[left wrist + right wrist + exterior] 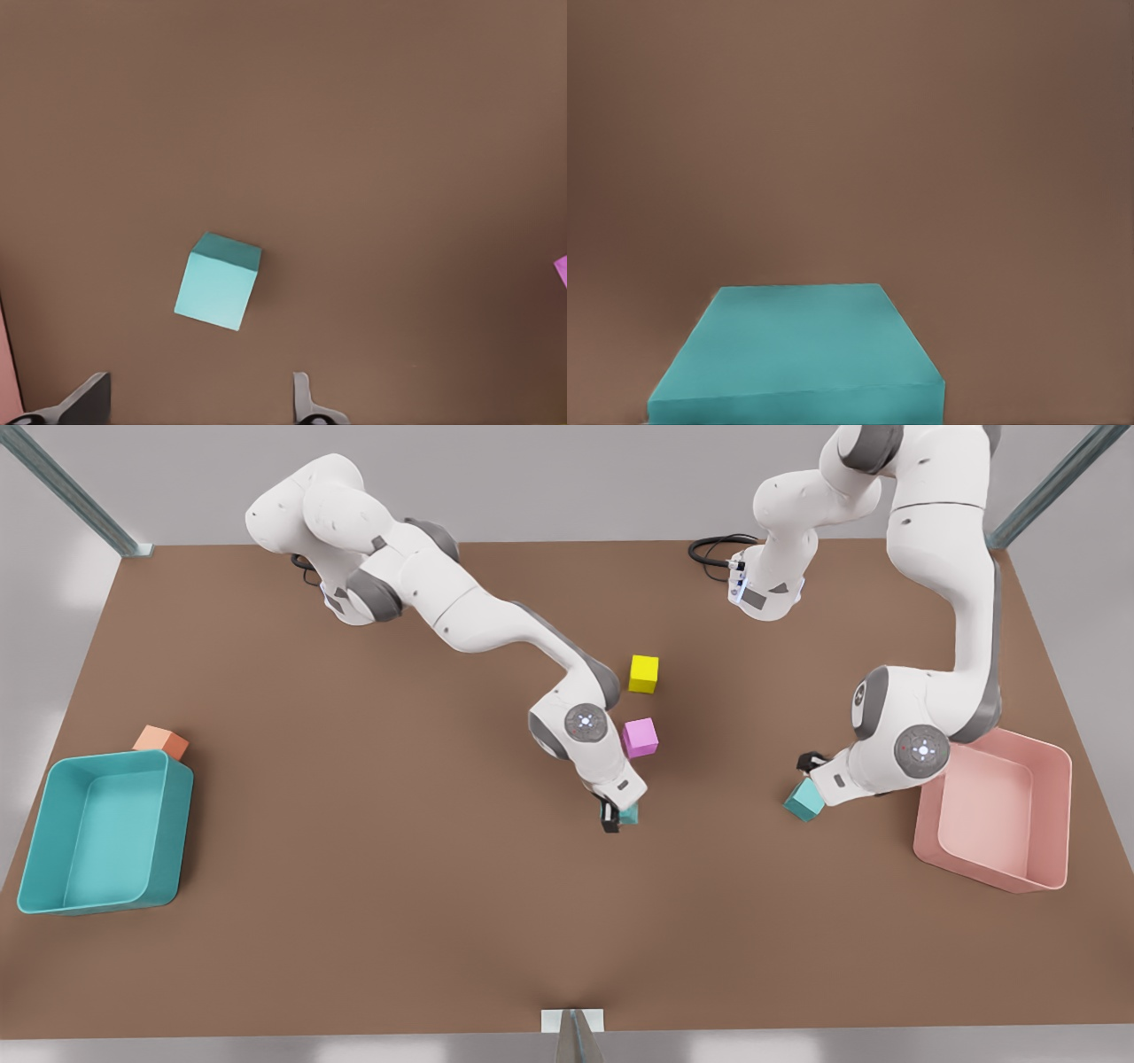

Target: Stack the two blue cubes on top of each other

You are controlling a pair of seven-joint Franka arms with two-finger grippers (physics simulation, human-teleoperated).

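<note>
One blue cube, the middle cube (pixel 631 813) (pixel 797 354), sits low near the centre of the table (pixel 354 921), right against the right gripper (pixel 611 815). It looms close under the right wrist camera, but I cannot tell whether that gripper has hold of it or only stands beside it. The other blue cube, the right cube (pixel 804 799) (pixel 218 281), lies on the table well apart from the first, just left of the pink bin (pixel 1059 766). It is turned at an angle, with the left gripper (pixel 811 772) (pixel 199 382) above it. The left gripper's jaws are spread open with nothing between them, and the cube lies ahead of them rather than in the gap. The main risk, as I judge it, is there: closing on a cube that is off-centre and twisted could pinch its corners, spin it or push it away toward the bin. A loose hold on the middle cube could let it slip during a lift. The purple cube (pixel 640 737) and the yellow cube (pixel 644 673) sit just behind the right arm, so a careless swing could knock them. Both arms converging on one spot could also collide, and a crooked placement would topple the stack.
</note>
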